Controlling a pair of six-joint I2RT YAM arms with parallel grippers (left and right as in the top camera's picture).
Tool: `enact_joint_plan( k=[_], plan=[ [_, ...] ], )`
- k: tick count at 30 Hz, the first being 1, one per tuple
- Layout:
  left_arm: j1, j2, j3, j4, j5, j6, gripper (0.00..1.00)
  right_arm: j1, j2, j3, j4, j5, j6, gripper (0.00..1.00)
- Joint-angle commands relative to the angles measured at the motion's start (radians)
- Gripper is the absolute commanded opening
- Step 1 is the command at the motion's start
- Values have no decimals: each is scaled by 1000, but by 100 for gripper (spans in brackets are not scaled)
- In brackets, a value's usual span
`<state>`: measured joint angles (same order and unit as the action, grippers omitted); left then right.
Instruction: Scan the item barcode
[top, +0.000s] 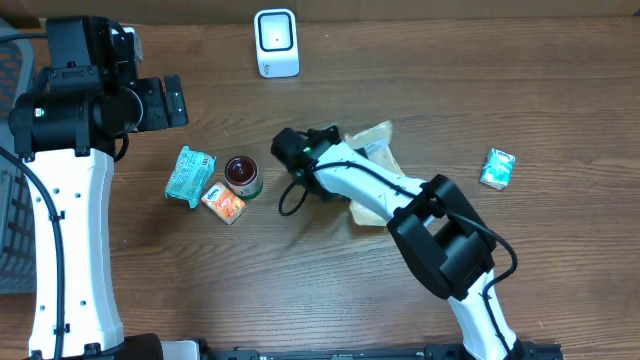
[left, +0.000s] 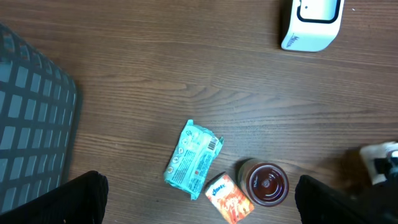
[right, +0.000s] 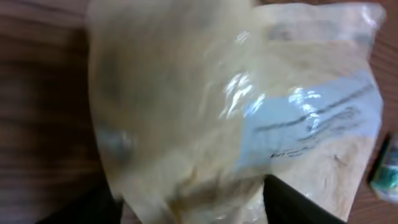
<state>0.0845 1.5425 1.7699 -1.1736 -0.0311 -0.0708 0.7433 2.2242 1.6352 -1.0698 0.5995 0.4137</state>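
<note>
A clear plastic bag (top: 374, 143) of pale beige contents with a white-blue label lies mid-table, partly under my right arm. It fills the right wrist view as a blurred bag (right: 205, 106). My right gripper (right: 186, 208) is open, a dark finger on each side of the bag's lower end; I cannot tell whether they touch it. The white scanner (top: 276, 42) stands at the table's far edge, and the left wrist view shows the scanner (left: 313, 23) at top right. My left gripper (left: 205, 205) hangs wide open above the table at far left, holding nothing.
Left of the bag lie a teal packet (top: 190, 176), an orange tissue box (top: 224, 203) and a jar with a dark red lid (top: 242, 175). A small teal pack (top: 497, 168) lies at the right. A grey basket (left: 31, 124) stands off the left side.
</note>
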Motion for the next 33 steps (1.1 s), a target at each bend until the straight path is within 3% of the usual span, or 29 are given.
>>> enact_joint_plan(
  k=[1,11,20,26,33],
  plan=[
    [-6,-13,19,3,-2,19,99,-39,28,-53,3,-11,2,54],
    [-6,-13,19,3,-2,19,100,-47,28,-48,18,-83,1,4],
    [-6,-13,19,3,-2,19,100,-47,-34,97,-108,-211,-13,4],
    [-6,-13,19,3,-2,19,100,-53,-161,224,-172,-512,-109,4],
    [-6,-13,19,3,-2,19,100,-169,-248,228,-120,-968,-167,4]
  ],
)
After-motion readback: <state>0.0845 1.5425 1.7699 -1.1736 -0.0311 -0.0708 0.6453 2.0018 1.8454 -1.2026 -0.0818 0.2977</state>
